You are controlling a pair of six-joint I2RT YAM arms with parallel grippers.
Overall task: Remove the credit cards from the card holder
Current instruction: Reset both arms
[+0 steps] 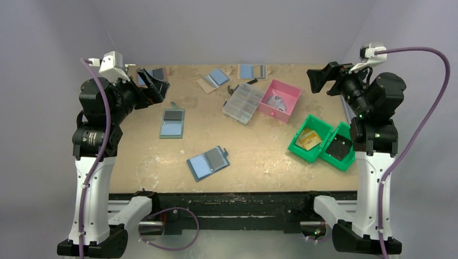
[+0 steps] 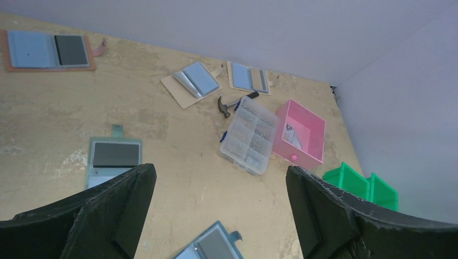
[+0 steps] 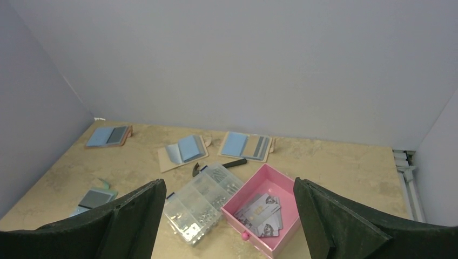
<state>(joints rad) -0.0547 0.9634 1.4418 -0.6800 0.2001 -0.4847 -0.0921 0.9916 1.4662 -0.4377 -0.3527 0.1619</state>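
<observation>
The card holder [image 1: 208, 163] lies open and flat near the table's front centre, with a blue half, a grey half and a dark teal edge. Its far end shows at the bottom of the left wrist view [image 2: 211, 247]. I cannot make out separate credit cards in its pockets. My left gripper [image 1: 153, 86] hangs open high over the back left of the table, far from the holder, with nothing between its fingers [image 2: 219, 170]. At the back right my right gripper [image 1: 315, 80] also hangs open and empty [image 3: 229, 182].
A mint-edged holder with a black panel [image 1: 173, 123] lies left of centre. Tan-backed holders [image 1: 213, 80] [image 1: 253, 72] line the back. A clear organiser box [image 1: 243, 103], a small hammer [image 2: 231, 103], a pink box [image 1: 280, 100] holding grey cards [image 3: 262, 213] and green bins [image 1: 310, 138] fill the right.
</observation>
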